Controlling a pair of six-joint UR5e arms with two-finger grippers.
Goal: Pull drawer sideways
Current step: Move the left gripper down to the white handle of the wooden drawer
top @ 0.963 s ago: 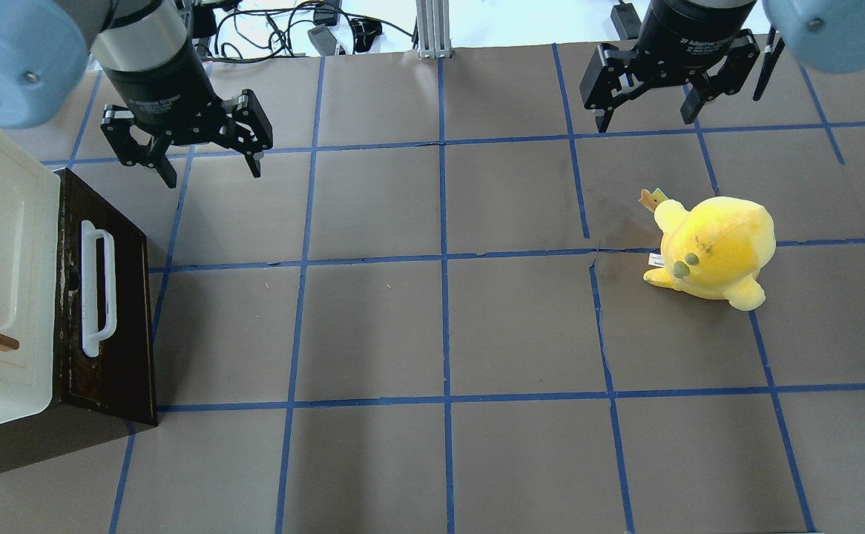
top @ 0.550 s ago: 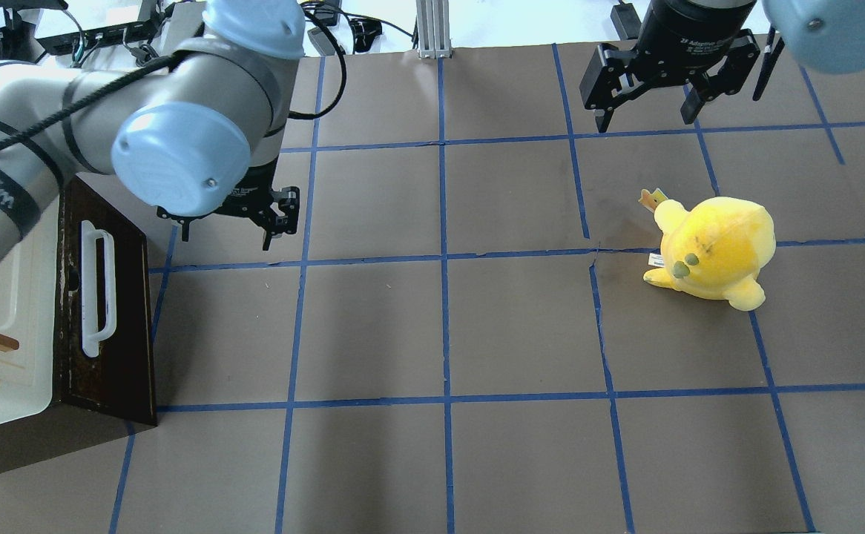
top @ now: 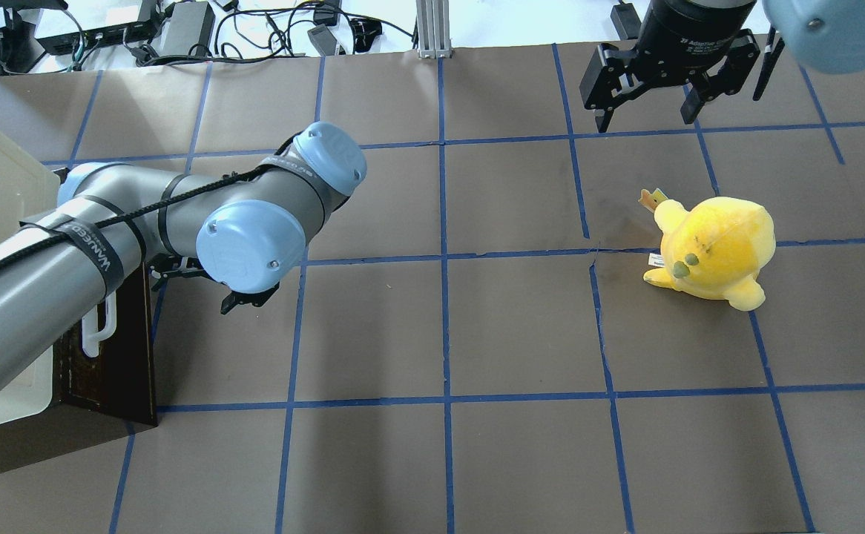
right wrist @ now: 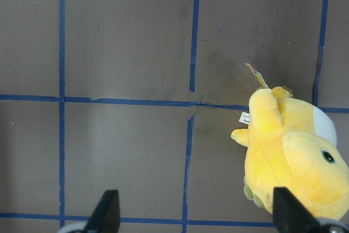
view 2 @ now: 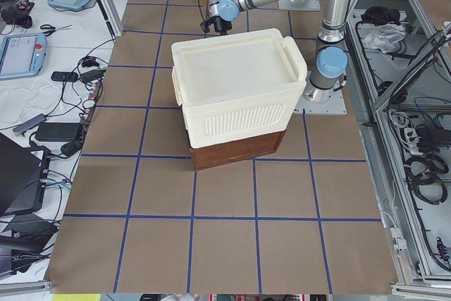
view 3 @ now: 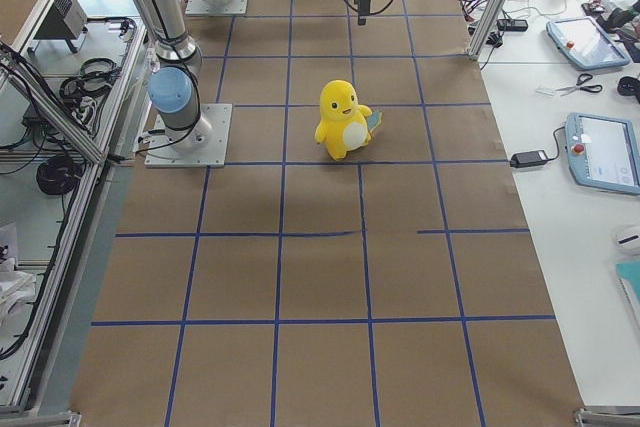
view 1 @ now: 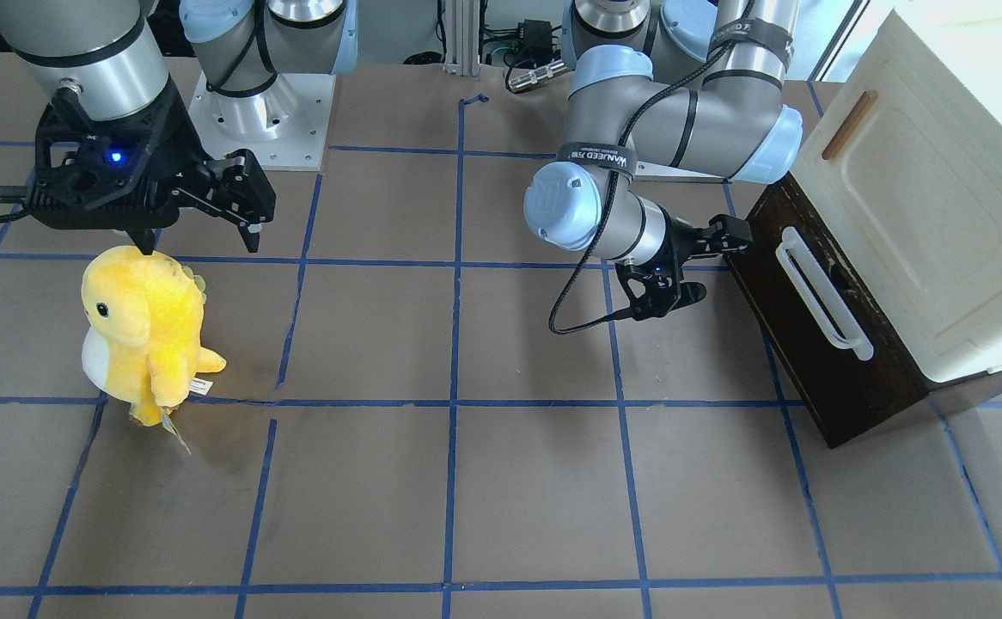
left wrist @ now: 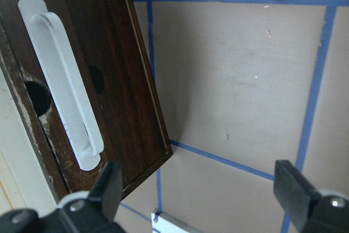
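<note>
Overhead exterior, left arm (top: 106,237) overlapping drawer (top: 117,371), yellow plush (top: 711,252) well apart

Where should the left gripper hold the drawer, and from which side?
Grip the long white bar handle on the drawer, at its middle. Bring the left gripper straight at the dark front, fingers either side of the bar: it stands off the wood.

Dark varnished wooden drawer (left wrist: 126,61), scuffed edge, smooth white handle (left wrist: 61,83), probably plastic, fuzzy cloth plush toy (top: 714,248), matt table (top: 521,326)
</note>
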